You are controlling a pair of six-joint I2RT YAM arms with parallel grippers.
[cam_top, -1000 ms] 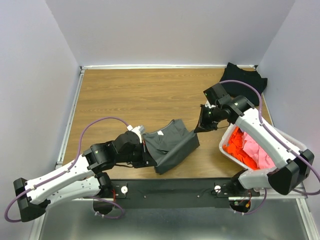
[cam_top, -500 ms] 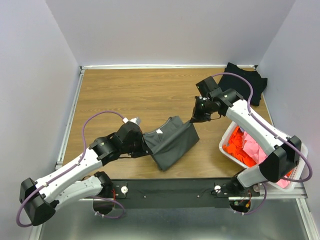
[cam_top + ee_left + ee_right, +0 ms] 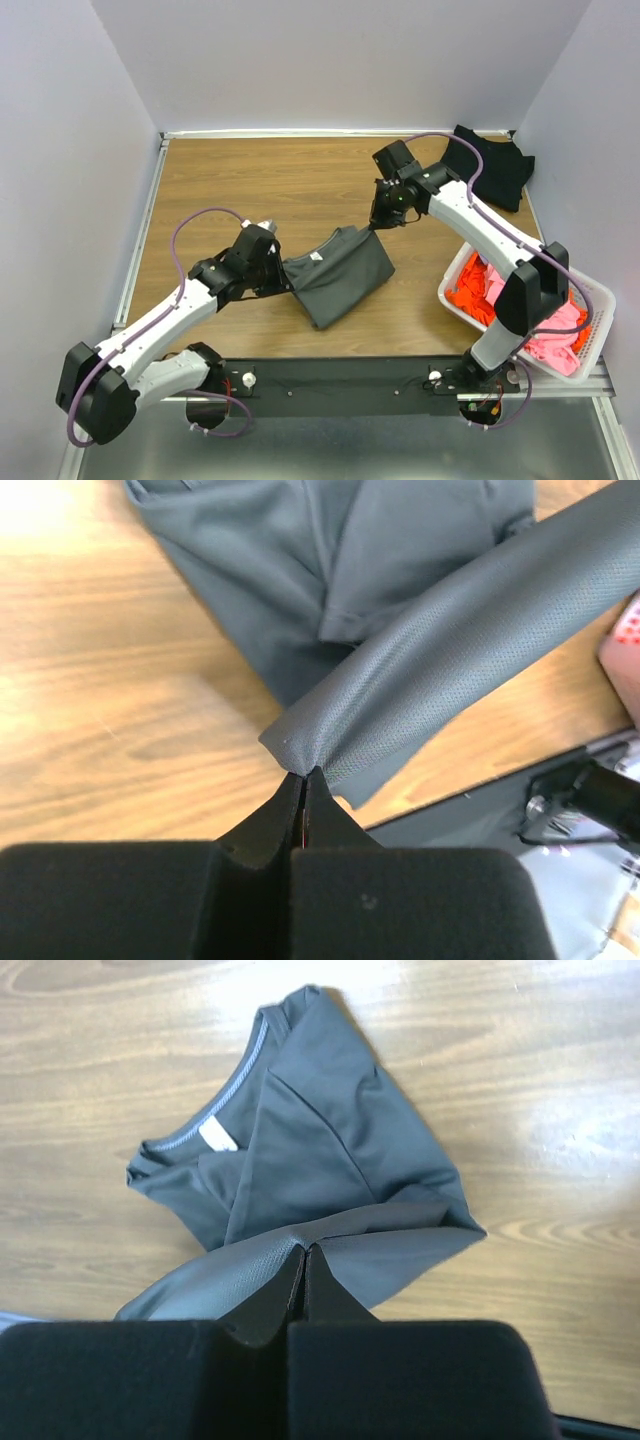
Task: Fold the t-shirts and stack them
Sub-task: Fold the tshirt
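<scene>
My left gripper (image 3: 303, 780) is clamped on the grey shirt (image 3: 340, 272) | my right gripper (image 3: 304, 1252) clamps its far corner | both sit farther up the table (image 3: 250, 190) than before | shirt mid-table, stretched between them.

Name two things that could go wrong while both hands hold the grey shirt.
1. The left hand and right hand each pinch only a thin edge of the grey shirt, so it may slip free.
2. The cloth beneath lies in uneven folds, so the finished fold may come out crooked.
</scene>
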